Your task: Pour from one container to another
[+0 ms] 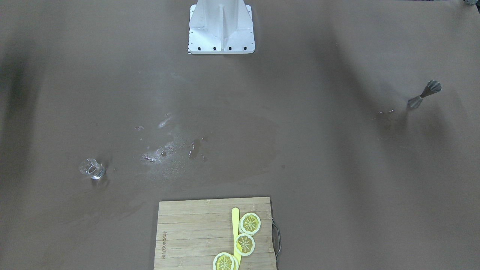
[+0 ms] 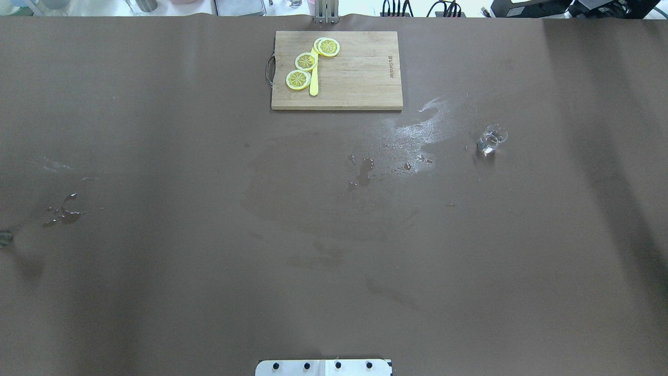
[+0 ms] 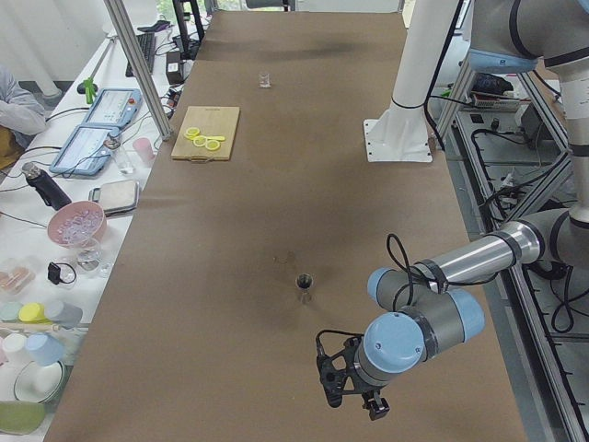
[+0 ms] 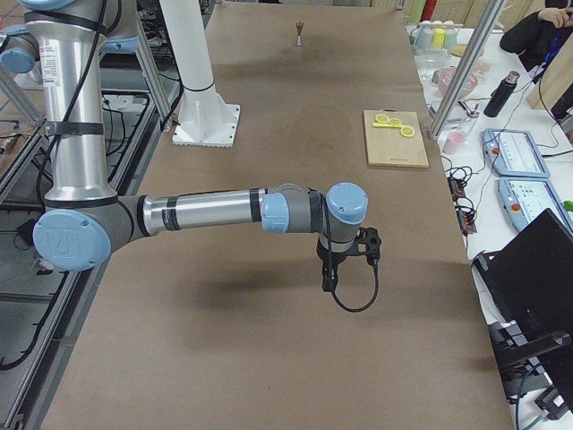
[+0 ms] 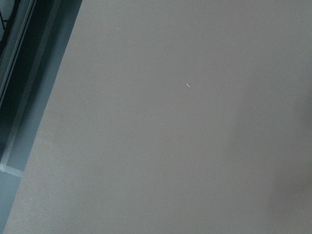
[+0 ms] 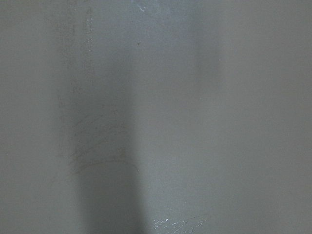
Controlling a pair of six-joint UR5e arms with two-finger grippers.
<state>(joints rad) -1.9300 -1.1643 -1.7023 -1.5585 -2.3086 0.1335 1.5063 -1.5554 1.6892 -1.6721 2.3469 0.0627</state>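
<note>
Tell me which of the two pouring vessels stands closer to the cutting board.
The clear glass cup, on the robot's right beside the wet patch. The hourglass-shaped metal jigger stands much farther from the cutting board, on the robot's left.

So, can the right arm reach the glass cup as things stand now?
Probably yes. The glass cup stands alone on the robot's right half of the table, with only bare, partly wet surface around it. The cutting board lies well aside, so nothing blocks the right arm.
</note>
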